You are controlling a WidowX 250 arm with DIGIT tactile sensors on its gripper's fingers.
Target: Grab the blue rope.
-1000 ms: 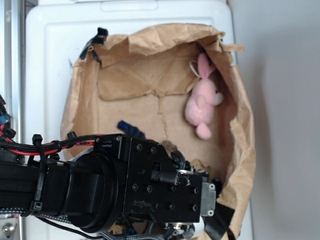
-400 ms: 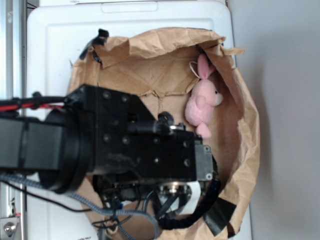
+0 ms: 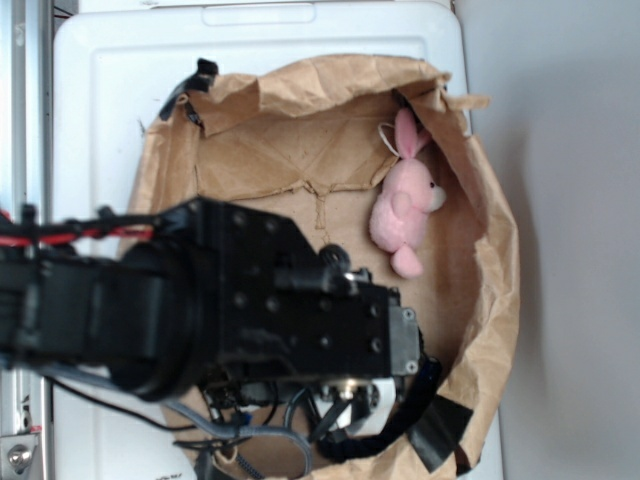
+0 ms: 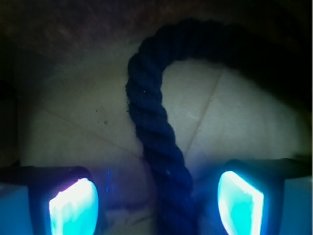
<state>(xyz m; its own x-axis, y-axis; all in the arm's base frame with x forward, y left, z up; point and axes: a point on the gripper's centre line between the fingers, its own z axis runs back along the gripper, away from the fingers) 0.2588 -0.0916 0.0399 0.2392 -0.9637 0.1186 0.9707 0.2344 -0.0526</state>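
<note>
Wrist view: rope [image 4: 159,147] runs up the frame centre btwn the two lit fingertips [image 4: 73,205], then hooks right along the top edge. Tool [image 4: 156,203] is spread wide, one tip each side of the rope, clear gaps both sides, nothing held yet. Looks like a straddle set up so closing would pinch the strand across its width; tips seem low, near the pale floor under the rope, but contact can't be told.

Exterior view: arm [image 3: 230,310] fills lower left and centre of frame, blocking part of the rope; the tool is also hidden under the wrist. All sits inside a crumpled paper bag [image 3: 490,300] laid open on a white surface [image 3: 110,90]. Pink bunny [image 3: 405,205] lies upper right, against the bag wall, well apart from the arm, so no obstacle. Black tape [image 3: 435,435] on bag rim lower right. Bag walls stand close round the arm; the rope's bent part is outside the tips.
</note>
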